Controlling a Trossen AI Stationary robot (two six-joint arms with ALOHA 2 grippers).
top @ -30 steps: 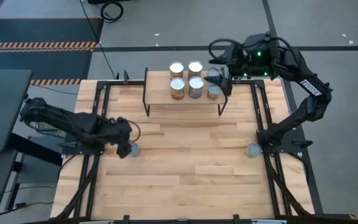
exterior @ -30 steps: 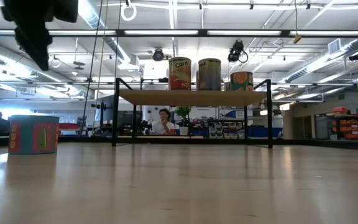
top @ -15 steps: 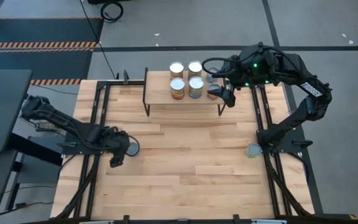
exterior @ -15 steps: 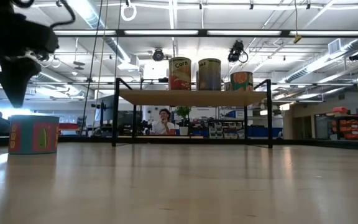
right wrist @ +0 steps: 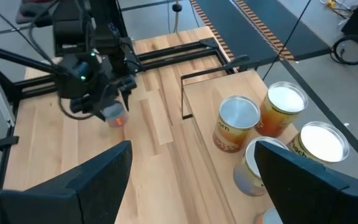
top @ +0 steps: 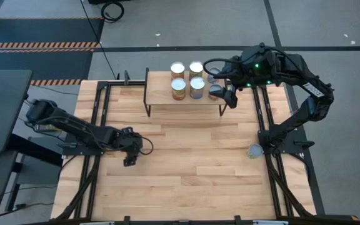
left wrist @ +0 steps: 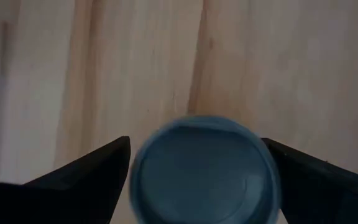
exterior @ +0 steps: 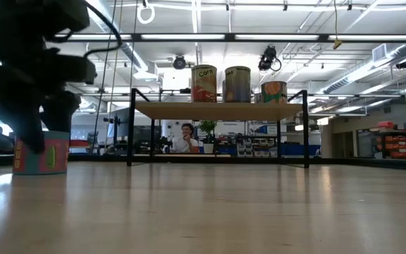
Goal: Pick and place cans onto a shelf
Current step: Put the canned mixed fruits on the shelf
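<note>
Left gripper (top: 132,149): on my overhead feed it's low on the left side of the table (top: 192,156), right over a can. Jaws are wide apart, one finger either side of the tin; I can't see them pressing on it.

Can under the left gripper (left wrist: 204,168): from the wrist cam I'm looking straight down on its round blue-grey top, sitting between the two dark fingers (left wrist: 86,180) with bare wood showing beyond. In the table-level view it's at the far left, pinkish label, half hidden behind the arm.

Right gripper (top: 222,87): up at the top of the overhead frame, at the right end of the shelf (top: 161,94). Jaws open, nothing in them.

Cans on the shelf (top: 177,69): four stand in a tight square near the middle of the board, and I can make out at least one more at the right end beside the right gripper. Three show in a row from table level.

Last can (top: 254,150): standing alone at the right edge of the table, right by the base of the right arm.

Background: a person (exterior: 186,137) shows under the shelf in the low view.
</note>
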